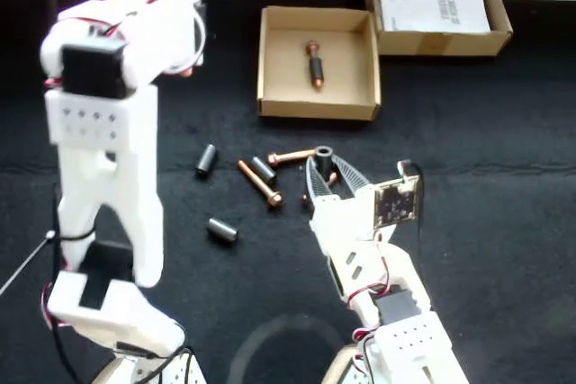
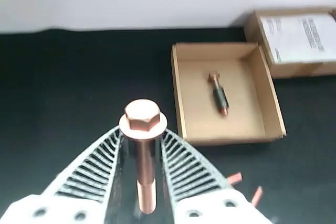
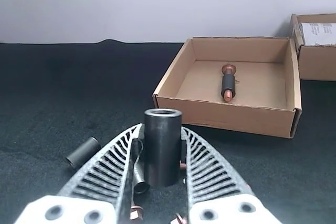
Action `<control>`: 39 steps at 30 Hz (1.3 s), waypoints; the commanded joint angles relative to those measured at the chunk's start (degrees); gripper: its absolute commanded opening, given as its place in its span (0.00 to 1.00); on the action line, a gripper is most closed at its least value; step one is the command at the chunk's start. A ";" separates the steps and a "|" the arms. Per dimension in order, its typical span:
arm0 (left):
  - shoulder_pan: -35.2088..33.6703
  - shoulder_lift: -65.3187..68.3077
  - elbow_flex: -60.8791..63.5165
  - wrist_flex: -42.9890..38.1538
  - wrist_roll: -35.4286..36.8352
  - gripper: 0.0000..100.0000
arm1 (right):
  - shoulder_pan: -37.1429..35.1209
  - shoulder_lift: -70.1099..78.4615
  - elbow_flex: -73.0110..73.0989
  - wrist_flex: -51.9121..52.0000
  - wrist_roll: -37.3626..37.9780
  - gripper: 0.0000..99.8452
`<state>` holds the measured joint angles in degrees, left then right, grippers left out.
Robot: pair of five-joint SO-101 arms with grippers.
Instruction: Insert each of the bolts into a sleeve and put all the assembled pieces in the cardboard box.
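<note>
1. Mating step, as I judge it. In the high view the right gripper (image 1: 322,168) is clenched on an upright sleeve (image 1: 322,152) low over the table (image 1: 486,249), with loose bolts (image 1: 259,183) and loose sleeves (image 1: 207,159) lying just beside it. The cardboard box (image 1: 270,60) holds one assembled piece (image 1: 314,65). A second box (image 1: 441,40) touching its far corner holds a printed sheet.

2. Left wrist view: the left gripper (image 2: 143,136) grasps a bolt (image 2: 142,177) by its shank. The hexagonal head sits out at the fingertips and the plain end points down toward the table. The cardboard box (image 2: 181,98) lies ahead, with the assembled piece (image 2: 219,95) flat on its floor, apart from every wall.

3. Right wrist view: the sleeve (image 3: 163,150) stands between the right gripper's fingers, its open bore proud of the fingertips. Two loose sleeves rest nearby. The next move probably calls for lining the bolt's plain end up with that bore. Because the plain end faces down, this looks workable, and the two axes must match closely. Boxing the pair comes after.
</note>
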<state>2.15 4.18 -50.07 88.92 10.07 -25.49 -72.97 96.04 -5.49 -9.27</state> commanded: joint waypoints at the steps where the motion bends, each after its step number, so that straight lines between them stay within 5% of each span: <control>1: 1.98 -6.46 -2.33 5.45 -0.35 0.01 | -1.27 0.40 6.29 -0.13 -0.70 0.01; 12: 5.14 -17.10 -0.84 12.40 -1.14 0.01 | -2.42 0.48 6.64 0.04 -0.79 0.01; 24: 17.71 -40.48 33.27 11.16 -4.75 0.01 | -3.56 0.48 6.90 -5.93 -0.79 0.01; 31: 17.45 -55.08 55.96 -6.07 -2.73 0.01 | -3.56 0.48 6.90 -8.40 -0.79 0.01; 39: 17.45 -78.11 90.51 -39.82 -2.73 0.01 | -3.56 0.40 6.90 -8.40 -0.79 0.01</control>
<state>19.12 -66.15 29.23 62.73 6.81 -28.66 -72.88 96.04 -12.53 -9.54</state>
